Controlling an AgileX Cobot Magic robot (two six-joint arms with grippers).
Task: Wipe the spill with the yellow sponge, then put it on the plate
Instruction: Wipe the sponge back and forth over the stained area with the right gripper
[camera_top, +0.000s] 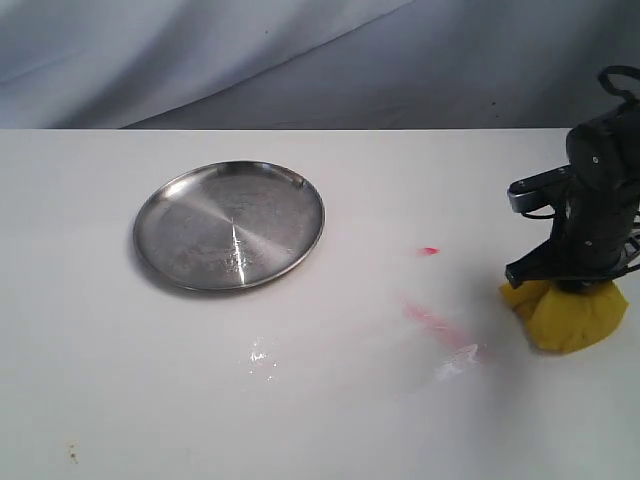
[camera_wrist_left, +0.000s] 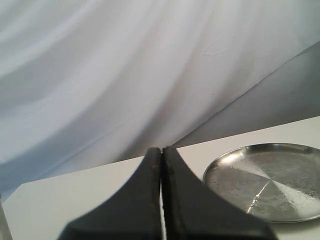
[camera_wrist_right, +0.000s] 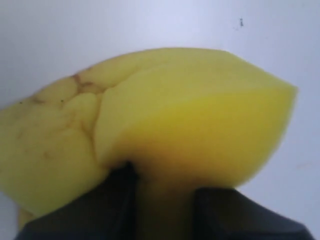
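My right gripper (camera_top: 572, 290) is clamped on the yellow sponge (camera_top: 566, 320), pinching its top so the foam bulges on either side. The sponge sits on the desk (camera_top: 100, 400) close to the right edge. I judge it light, soft and springy, best held mid-block. The spill (camera_top: 442, 327), pink streaks beside a pale wet smear, lies near it toward the desk's middle. The plate (camera_top: 150, 205) sits well apart, toward the far left corner, with bare desk between. My left gripper (camera_wrist_left: 161, 170) is closed and empty.
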